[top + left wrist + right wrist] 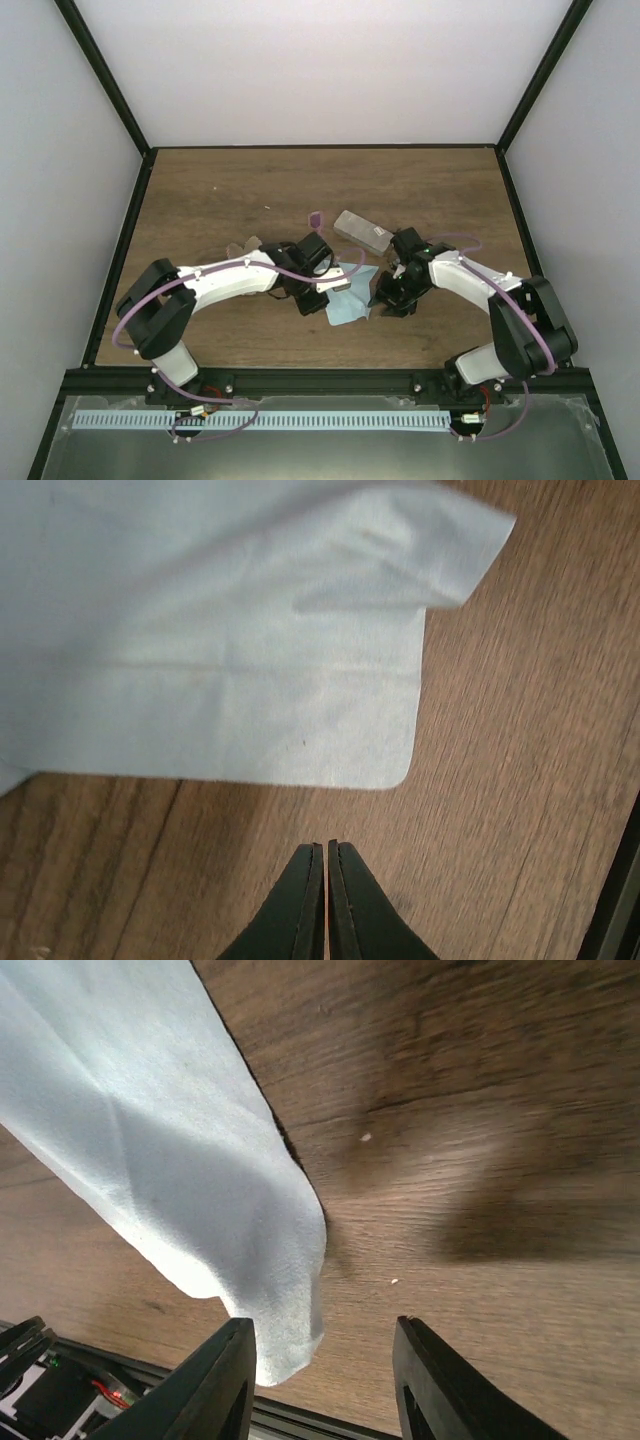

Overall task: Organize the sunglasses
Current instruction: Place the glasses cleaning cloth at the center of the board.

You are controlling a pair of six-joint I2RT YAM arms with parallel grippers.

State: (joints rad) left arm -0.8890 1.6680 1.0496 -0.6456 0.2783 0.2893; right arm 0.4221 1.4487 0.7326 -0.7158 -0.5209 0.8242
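Note:
No sunglasses show clearly in any view. A small purple loop (316, 217) sits behind my left wrist; I cannot tell if it is a lens or cable. My left gripper (322, 296) is shut and empty, its tips (328, 846) just above the wood, a little short of the rounded corner of a light blue cloth (210, 660). My right gripper (388, 300) is open (325, 1332) over bare wood. A drooping fold of the light blue cloth (190, 1180) hangs just inside its left finger (225, 1370). The cloth (350, 298) lies between the two grippers.
A grey case (362, 232) lies behind the grippers at table centre. A brownish translucent object (243, 246) peeks out behind my left arm. The black front rail (300, 1422) is some way from my right gripper. Black frame posts edge the table.

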